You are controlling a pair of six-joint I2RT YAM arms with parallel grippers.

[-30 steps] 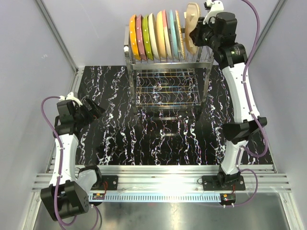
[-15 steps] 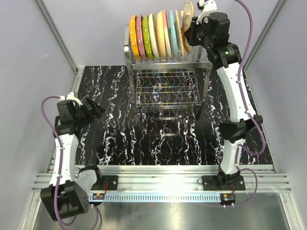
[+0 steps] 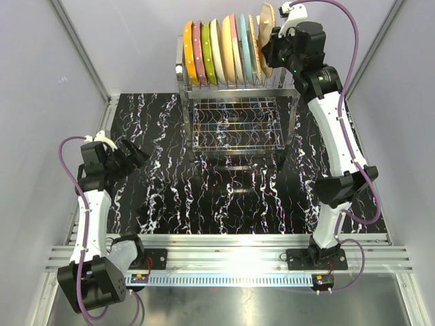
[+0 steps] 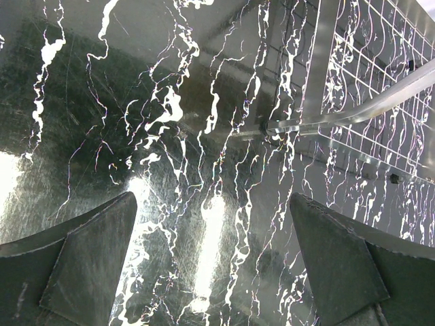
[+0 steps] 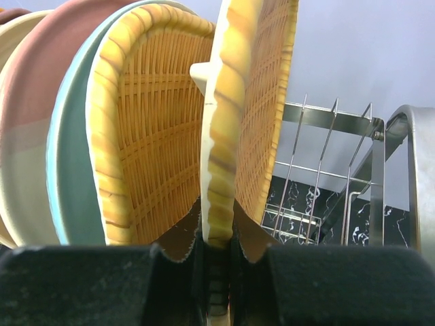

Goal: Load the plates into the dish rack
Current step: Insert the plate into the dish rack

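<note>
One plate is up in the air. The right pincer (image 5: 217, 252) is clenched on the lower rim of a tan basket-patterned plate (image 5: 221, 136), holding it on edge above the right end of the dish rack (image 3: 238, 87), over the top tier. The other plates (image 3: 217, 58) stand in a tight row to its left. The nearest is a matching basket-patterned one (image 5: 149, 136), very close and perhaps touching. Free prongs (image 5: 326, 163) show just to the right.

Best way down, I'd say: keep it upright, line the rim over the gap beyond its twin and lower it straight. Let go only once it sits between the prongs, since any lean could nudge the row.

The left pincer (image 4: 211, 265) hangs released and empty, low over the counter (image 3: 224, 197), well apart from the rack.
</note>
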